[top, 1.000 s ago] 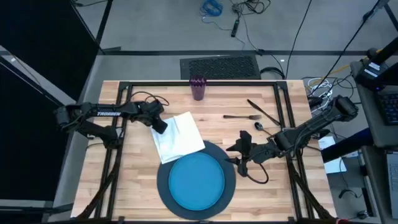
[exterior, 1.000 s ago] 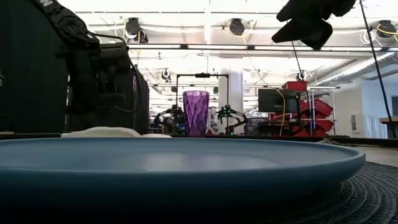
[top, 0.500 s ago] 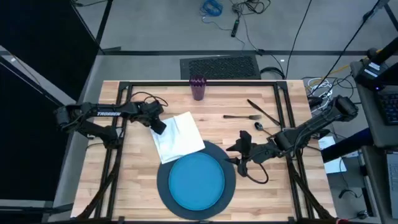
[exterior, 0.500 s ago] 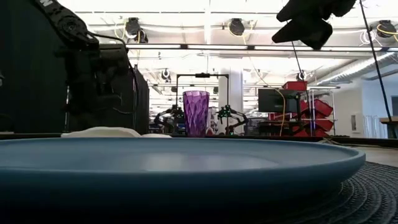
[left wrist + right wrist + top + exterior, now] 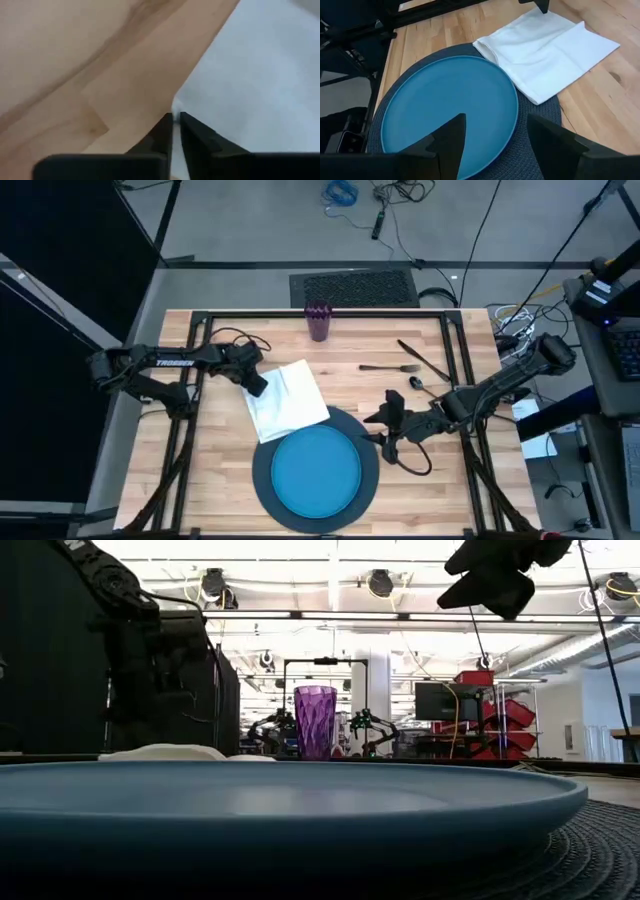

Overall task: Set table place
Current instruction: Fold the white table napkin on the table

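Nearest the front edge, blue plate [image 5: 319, 469] sits on charger [image 5: 262, 473]. Right gripper [image 5: 383, 429] hovers just beside, jaws open. Left gripper [image 5: 258, 385], jaws nearly closed, at napkin [image 5: 292, 402] edge. Cutlery right; purple cup [image 5: 318, 321] far on surface [image 5: 210, 460].

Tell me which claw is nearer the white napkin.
Left. The left claw sits at the napkin edge; the right claw hovers beyond the blue plate.
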Controlling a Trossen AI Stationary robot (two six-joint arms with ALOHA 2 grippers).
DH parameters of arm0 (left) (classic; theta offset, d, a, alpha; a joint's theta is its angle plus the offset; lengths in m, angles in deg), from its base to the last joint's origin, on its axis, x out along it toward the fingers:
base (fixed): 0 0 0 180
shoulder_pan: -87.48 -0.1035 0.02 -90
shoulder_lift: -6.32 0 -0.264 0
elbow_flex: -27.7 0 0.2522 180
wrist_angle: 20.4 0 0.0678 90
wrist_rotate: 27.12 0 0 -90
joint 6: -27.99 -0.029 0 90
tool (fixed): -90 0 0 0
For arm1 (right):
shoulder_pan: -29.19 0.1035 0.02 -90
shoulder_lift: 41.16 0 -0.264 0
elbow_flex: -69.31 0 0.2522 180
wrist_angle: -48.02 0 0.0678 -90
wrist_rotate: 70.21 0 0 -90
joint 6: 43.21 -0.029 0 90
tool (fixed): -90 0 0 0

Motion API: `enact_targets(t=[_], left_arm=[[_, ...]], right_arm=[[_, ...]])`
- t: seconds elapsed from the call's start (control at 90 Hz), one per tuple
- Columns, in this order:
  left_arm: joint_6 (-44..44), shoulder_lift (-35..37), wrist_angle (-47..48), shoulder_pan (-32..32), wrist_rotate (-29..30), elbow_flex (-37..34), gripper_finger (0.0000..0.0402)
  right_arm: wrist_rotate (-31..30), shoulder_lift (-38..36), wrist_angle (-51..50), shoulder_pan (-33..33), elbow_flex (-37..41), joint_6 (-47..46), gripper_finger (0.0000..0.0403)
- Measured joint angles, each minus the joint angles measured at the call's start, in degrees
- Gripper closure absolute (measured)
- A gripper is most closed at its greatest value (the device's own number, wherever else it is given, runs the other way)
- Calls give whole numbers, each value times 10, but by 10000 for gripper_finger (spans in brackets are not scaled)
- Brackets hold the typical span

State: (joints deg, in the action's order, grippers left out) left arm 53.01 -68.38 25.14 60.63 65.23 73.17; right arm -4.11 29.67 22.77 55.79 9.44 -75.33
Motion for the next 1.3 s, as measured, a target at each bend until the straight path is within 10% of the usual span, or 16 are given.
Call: enact_targets(t=[1.3], left_arm=[[2,129,117,34,-36,24,401]], right_arm=[[0,0,-7,0,0,-2,206]])
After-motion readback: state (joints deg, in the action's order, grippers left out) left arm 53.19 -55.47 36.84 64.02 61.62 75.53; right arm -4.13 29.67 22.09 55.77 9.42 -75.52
